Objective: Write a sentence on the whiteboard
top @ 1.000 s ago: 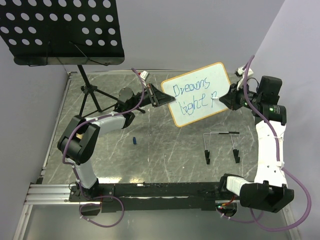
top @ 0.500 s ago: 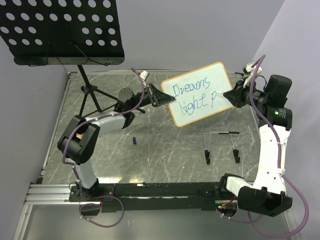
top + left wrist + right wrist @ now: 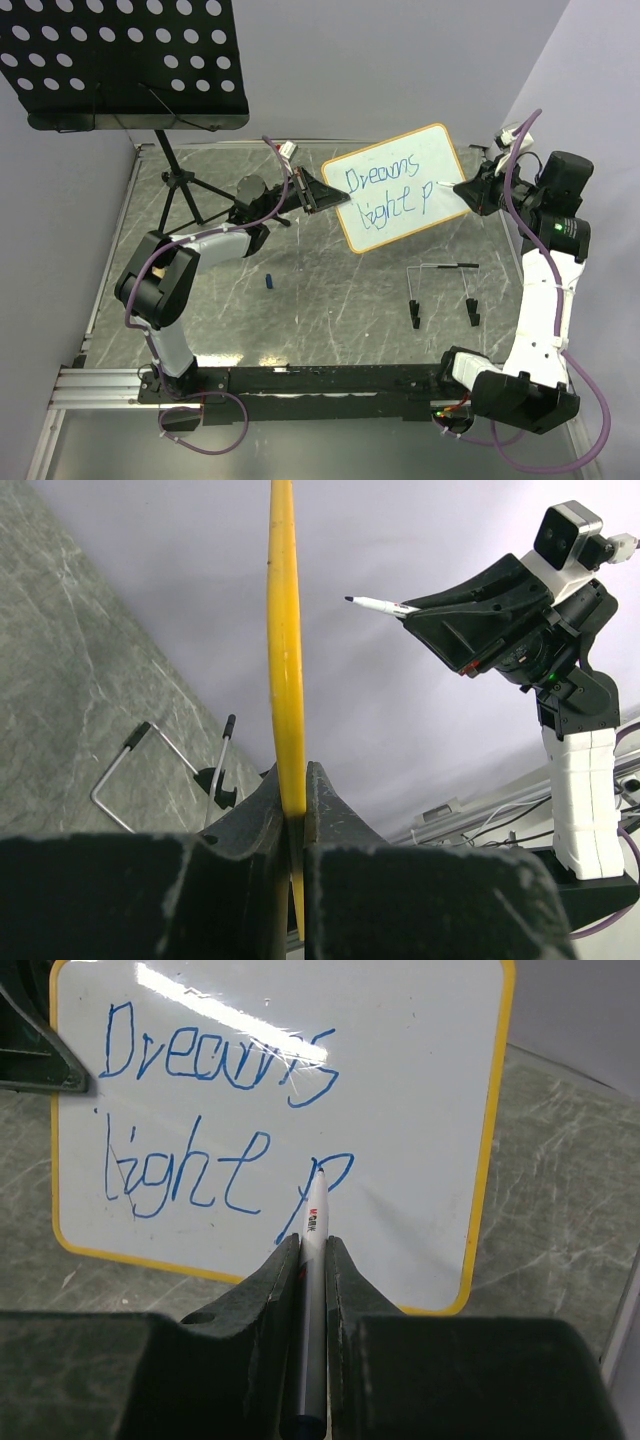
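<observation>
The left end effector [image 3: 322, 192] clamps the left edge of the whiteboard [image 3: 435, 160], which is tilted above the desk [image 3: 330, 300]. The right end effector [image 3: 468, 192] grips a marker [image 3: 448, 186], its tip beside the "p" that ends the blue sentence [image 3: 385, 195].

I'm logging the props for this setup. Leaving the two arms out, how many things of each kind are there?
Whiteboard: 1
Marker: 1
Music stand: 1
Wire rack: 1
Small blue item: 1
Total: 5
</observation>
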`<state>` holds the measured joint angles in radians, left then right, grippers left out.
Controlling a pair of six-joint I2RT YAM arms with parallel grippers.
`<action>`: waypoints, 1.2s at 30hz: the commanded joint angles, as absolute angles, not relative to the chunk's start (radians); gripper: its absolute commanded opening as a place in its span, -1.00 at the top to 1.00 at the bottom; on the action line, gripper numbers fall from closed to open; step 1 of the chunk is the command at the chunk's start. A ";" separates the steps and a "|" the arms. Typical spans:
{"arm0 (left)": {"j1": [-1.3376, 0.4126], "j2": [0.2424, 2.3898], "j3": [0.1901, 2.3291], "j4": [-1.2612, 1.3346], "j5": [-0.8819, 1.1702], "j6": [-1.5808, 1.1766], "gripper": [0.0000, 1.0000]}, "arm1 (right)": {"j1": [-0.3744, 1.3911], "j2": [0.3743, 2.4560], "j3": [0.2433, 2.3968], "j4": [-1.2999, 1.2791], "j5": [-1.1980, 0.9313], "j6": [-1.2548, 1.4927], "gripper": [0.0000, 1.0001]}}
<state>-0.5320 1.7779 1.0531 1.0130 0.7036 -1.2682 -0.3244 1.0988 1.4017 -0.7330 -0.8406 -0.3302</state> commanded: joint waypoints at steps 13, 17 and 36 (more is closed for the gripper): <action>-0.528 1.707 1.068 1.152 0.696 -1.267 0.98 | -0.331 1.098 1.440 -0.732 -0.874 -0.353 1.00; -0.528 1.703 1.063 1.146 0.696 -1.262 0.98 | -0.331 1.100 1.442 -0.733 -0.876 -0.354 1.00; -0.520 1.686 1.052 1.144 0.696 -1.259 0.98 | -0.330 1.108 1.437 -0.732 -0.851 -0.374 1.00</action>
